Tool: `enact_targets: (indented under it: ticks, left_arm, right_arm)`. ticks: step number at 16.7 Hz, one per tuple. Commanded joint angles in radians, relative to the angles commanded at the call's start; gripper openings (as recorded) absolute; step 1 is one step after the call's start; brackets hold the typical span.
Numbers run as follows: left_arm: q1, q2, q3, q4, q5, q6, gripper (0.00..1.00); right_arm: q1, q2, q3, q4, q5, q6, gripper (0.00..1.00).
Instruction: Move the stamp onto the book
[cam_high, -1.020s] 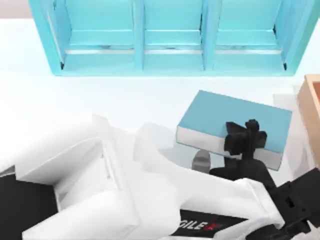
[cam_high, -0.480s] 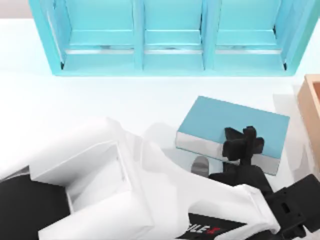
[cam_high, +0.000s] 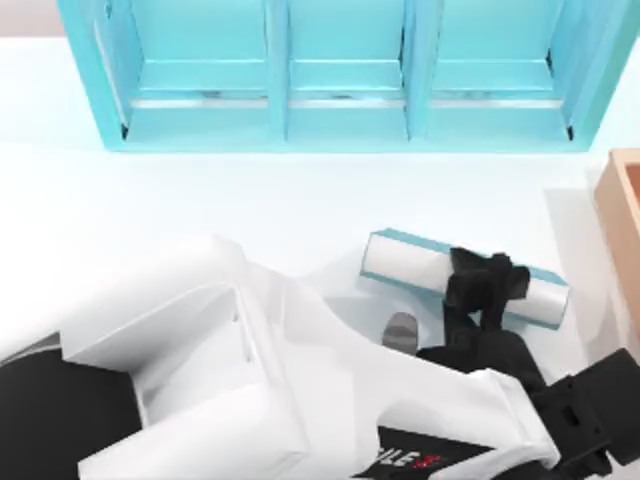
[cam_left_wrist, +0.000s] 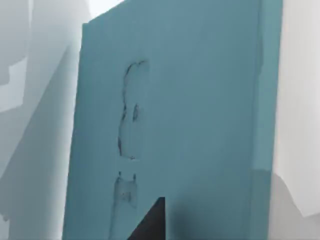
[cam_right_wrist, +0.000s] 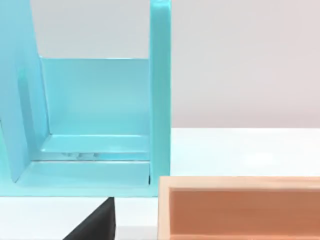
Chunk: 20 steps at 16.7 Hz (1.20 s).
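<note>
The teal-blue book (cam_high: 410, 262) is tipped up on its side at the table's right, its white page edge facing the top camera. My left gripper (cam_high: 487, 285) is shut on the book near its right end, with black fingers on either side of it. In the left wrist view the book's teal cover (cam_left_wrist: 200, 125) stands very close, with a dark fingertip (cam_left_wrist: 150, 222) against it. The stamp is out of view. In the right wrist view a black fingertip (cam_right_wrist: 95, 225) of my right gripper shows at the edge.
A big turquoise shelf unit (cam_high: 340, 125) with open compartments runs along the back; its end wall (cam_right_wrist: 160, 95) is in the right wrist view. A light-wood box (cam_high: 622, 220) stands at the right edge, also (cam_right_wrist: 240, 210). My left arm's white links cover the front.
The book went from lying flat with its cover up to standing tilted on edge, page edge showing. My left gripper stayed on it and barely shifted.
</note>
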<state>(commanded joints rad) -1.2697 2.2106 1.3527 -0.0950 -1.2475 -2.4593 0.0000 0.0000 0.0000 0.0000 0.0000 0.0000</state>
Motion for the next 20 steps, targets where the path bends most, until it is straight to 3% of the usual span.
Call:
enact_targets:
  ticks: [2,3,13,16,20]
  left_arm:
    - [0.0,0.0,0.0,0.0,0.0,0.0,0.98]
    - [0.0,0.0,0.0,0.0,0.0,0.0,1.0]
    - [-0.005,0.004,0.003,-0.013,0.0,-0.013,1.0]
    - [-0.038,0.024,0.032,-0.108,-0.007,-0.107,1.0]
    - [-0.111,0.069,0.1,-0.375,-0.014,-0.36,1.0]
  right_arm:
    - [0.0,0.0,0.0,0.0,0.0,0.0,1.0]
    - [0.0,0.0,0.0,0.0,0.0,0.0,1.0]
    - [0.0,0.0,0.0,0.0,0.0,0.0,1.0]
    - [0.0,0.0,0.0,0.0,0.0,0.0,1.0]
    - [0.0,0.0,0.0,0.0,0.0,0.0,1.0]
